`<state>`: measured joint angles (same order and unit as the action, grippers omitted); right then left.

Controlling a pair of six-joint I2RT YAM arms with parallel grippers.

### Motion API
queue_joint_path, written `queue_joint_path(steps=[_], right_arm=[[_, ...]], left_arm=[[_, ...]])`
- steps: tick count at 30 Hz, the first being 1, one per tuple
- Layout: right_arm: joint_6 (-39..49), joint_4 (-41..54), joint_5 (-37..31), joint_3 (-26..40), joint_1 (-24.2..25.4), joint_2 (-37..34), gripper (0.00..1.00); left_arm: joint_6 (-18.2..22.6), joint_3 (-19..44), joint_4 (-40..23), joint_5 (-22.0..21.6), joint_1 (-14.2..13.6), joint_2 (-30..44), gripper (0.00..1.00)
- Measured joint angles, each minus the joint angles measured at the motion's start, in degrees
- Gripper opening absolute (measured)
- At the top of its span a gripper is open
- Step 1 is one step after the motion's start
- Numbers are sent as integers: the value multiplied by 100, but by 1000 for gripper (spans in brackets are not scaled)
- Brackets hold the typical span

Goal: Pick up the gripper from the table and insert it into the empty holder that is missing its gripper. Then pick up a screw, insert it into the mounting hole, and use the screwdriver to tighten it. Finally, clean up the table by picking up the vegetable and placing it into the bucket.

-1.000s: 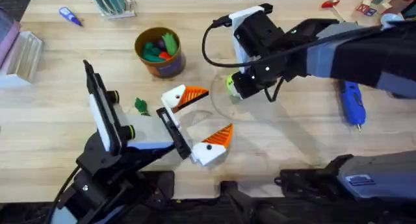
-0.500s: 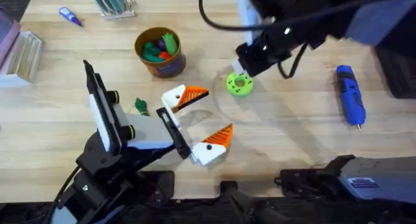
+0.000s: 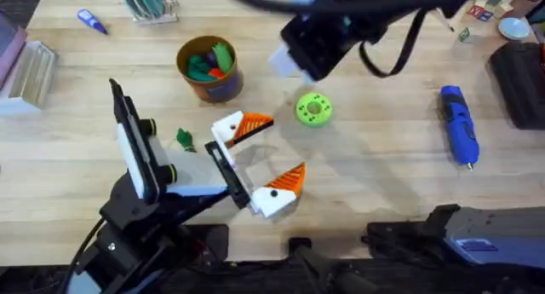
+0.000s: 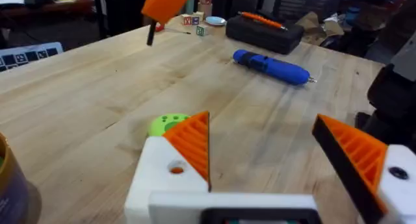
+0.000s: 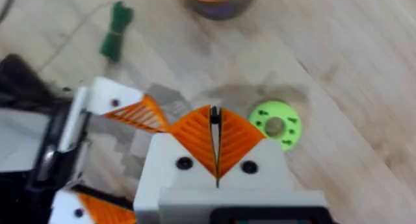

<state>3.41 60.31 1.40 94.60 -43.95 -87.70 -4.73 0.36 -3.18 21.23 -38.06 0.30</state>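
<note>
My right gripper [image 5: 214,130] hangs high above the table, its orange fingers shut on a thin dark screw [image 5: 214,115]. In the left wrist view the right gripper [image 4: 166,3] hovers with the screw [image 4: 151,34] hanging below its tips. My left gripper [image 3: 264,158] rests open on the table, and both of its white blocks carry orange tips. The green vegetable [image 3: 185,139] lies left of it. Behind stands the bucket [image 3: 207,66], which holds toy food. The blue screwdriver [image 3: 457,123] lies at the right. The loose gripper and a bare holder are out of view.
A green disc with holes [image 3: 313,109] lies just beyond my left gripper. A black case [image 3: 519,81] sits at the right edge. A small blue pen [image 3: 91,21] and a rack [image 3: 149,4] are at the back left, and clear boxes [image 3: 25,72] at the far left.
My right arm has risen from the green disc toward the back of the table, uncovering the disc. The left arm has not moved.
</note>
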Motion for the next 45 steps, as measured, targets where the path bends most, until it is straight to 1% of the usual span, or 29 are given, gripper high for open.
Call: queue_joint_path(steps=[6, 12, 17, 37, 45], right_arm=[[158, 37, 491, 10, -454, 0, 7], [192, -60, 841, 10, -700, -2, 7], [200, -45, 945, 12, -840, -56, 7], [200, -142, 1155, 12, -928, -540, 7], [200, -174, 1158, 12, -928, -554, 7]], left_arm=[[0, 0, -1, 0, 0, -1, 986], [0, 0, 0, 0, 0, 0, 986], [0, 0, 0, 0, 0, -1, 986], [0, 0, -2, 0, 0, -1, 986], [0, 0, -2, 0, 0, 1, 986]])
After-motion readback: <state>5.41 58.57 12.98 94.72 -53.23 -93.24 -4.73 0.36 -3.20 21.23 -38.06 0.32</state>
